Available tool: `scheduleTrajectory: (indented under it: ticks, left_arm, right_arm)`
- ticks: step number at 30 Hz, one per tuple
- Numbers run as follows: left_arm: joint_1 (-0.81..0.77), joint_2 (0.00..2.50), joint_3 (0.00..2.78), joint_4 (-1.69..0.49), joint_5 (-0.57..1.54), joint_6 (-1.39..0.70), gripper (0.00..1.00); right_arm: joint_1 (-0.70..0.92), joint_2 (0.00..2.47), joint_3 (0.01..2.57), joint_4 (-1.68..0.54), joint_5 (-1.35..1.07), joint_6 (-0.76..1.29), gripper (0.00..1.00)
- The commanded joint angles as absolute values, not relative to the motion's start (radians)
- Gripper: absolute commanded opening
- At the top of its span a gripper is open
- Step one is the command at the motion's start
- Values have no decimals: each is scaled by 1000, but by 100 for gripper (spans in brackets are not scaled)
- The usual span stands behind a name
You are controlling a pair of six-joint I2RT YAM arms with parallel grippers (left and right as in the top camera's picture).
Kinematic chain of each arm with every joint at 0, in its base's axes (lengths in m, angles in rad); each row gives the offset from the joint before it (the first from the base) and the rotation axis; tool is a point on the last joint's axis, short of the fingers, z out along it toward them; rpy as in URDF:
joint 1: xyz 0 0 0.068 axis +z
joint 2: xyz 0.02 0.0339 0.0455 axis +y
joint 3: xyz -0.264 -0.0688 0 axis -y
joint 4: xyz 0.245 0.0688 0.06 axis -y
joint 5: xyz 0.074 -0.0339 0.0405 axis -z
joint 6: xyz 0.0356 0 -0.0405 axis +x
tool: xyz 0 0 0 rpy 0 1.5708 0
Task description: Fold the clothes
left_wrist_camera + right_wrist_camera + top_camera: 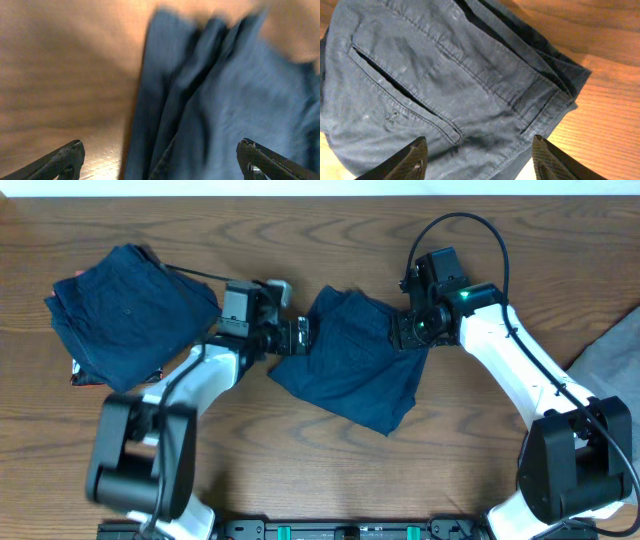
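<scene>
A pair of dark navy shorts (352,365) lies loosely folded in the middle of the table. My left gripper (303,336) is open at the shorts' left edge; in the left wrist view its jaws (160,160) straddle the bunched blue cloth (220,100) without holding it. My right gripper (408,332) is open over the shorts' upper right corner; in the right wrist view its fingers (477,160) hover above the waistband and a back pocket (435,85). A stack of folded navy shorts (128,312) sits at the far left. A grey garment (615,355) lies at the right edge.
The wooden table (300,450) carries all of it. A black cable runs from the folded stack towards the left arm (190,375). The right arm (520,370) reaches in from the front right. The arm bases stand at the front edge.
</scene>
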State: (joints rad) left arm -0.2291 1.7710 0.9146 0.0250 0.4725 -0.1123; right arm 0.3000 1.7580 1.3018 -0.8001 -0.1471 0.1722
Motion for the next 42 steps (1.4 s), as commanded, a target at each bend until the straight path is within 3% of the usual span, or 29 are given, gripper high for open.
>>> scheduleTrajectory:
  ticks: [1,6,11,14,16,17,19,30,42]
  left_arm:
    - [-226,1826,964,43,598,-52,98]
    - [-235,1871,964,31,735,-53,98]
    - [-272,1909,963,-14,741,-52,96]
    - [-282,1929,963,-10,741,-52,79]
    - [-283,1940,963,-10,741,-52,60]
    - [-283,1942,963,-10,739,-52,38]
    - [-280,1939,964,-2,733,-53,6]
    - [-125,1756,1037,-21,677,-78,6]
    - [389,1521,1163,-73,536,-80,6]
  right_arm:
    - [309,1750,1314,-813,-169,187,65]
    - [309,1750,1314,-821,-169,186,65]
    - [309,1750,1314,-824,-170,187,64]
    - [309,1750,1314,-838,-169,187,64]
    - [309,1750,1314,-850,-169,187,64]
    - [309,1750,1314,-854,-168,186,63]
    - [309,1750,1314,-859,-169,186,63]
    - [265,1727,1314,-895,-101,205,59]
    - [203,1685,1314,-921,-102,205,60]
